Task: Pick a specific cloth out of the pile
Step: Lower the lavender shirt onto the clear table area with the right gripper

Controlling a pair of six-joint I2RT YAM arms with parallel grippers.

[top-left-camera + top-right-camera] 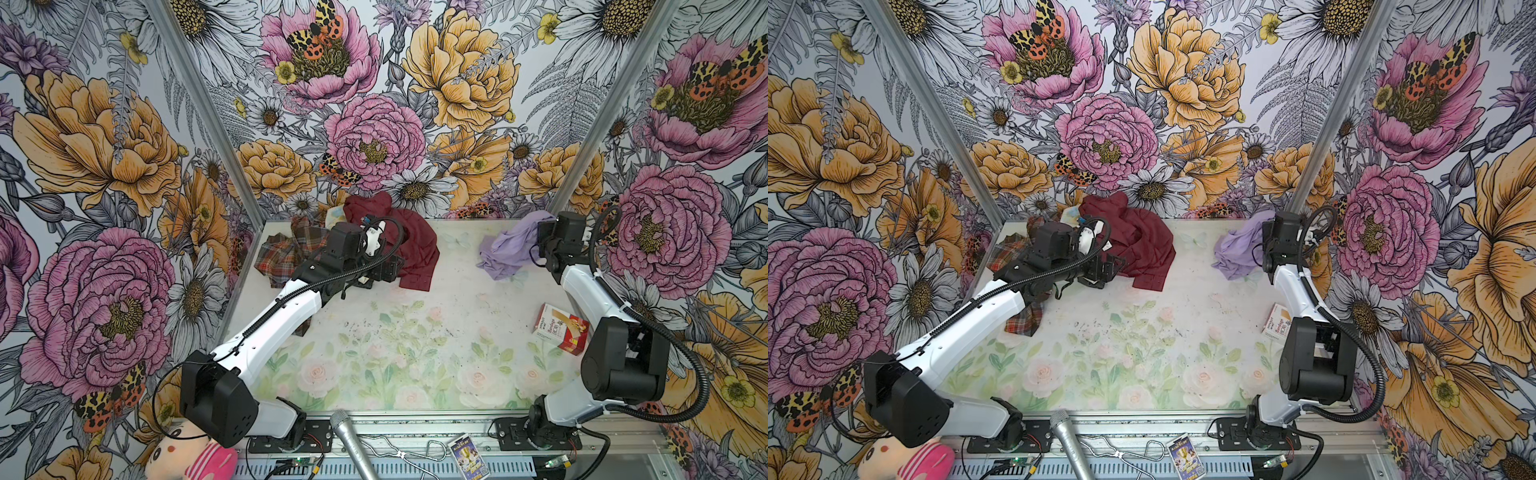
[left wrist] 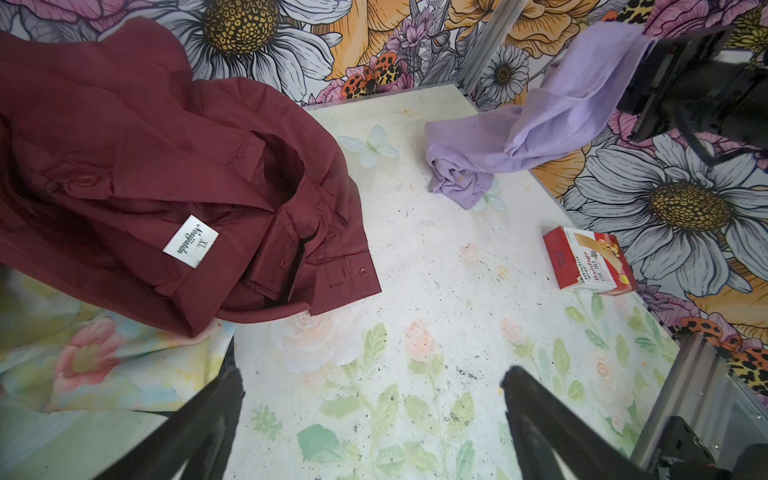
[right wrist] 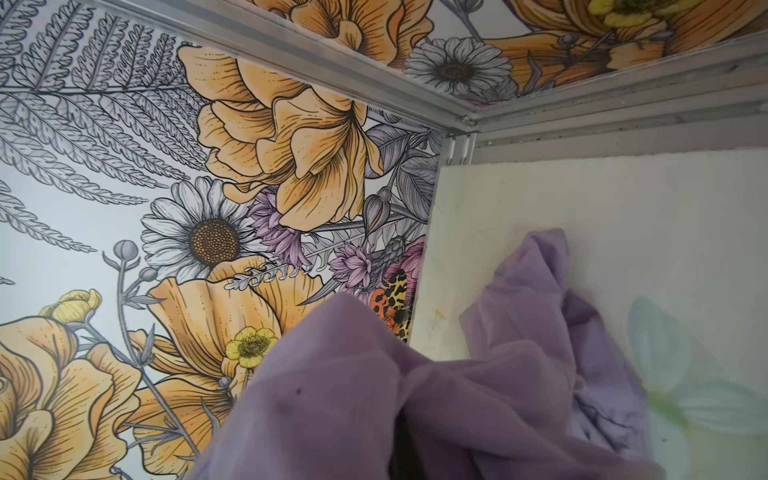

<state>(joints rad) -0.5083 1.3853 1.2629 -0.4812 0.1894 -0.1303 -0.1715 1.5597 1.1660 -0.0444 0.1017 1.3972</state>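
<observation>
The thin, plain, pale lavender cloth (image 1: 511, 249) is near the far right corner of the flower-printed desk (image 1: 415, 332), well apart from the pile of mixed garments (image 1: 415, 245) at the far left corner. One end hangs raised and the rest lies crumpled on the desk. The right arm's fingers are closed tight on the raised end, hidden in fabric. The left arm's fingers (image 2: 199, 424) stand wide apart and hold nothing. I judge the cloth light, limp and slippery, so a bunched fold gives the safest hold.

table (image 1: 415, 316) middle is free between maroon shirt (image 1: 415, 249) and lavender cloth (image 1: 507, 249) (1 bandage box (image 1: 561, 328) near right edge).
</observation>
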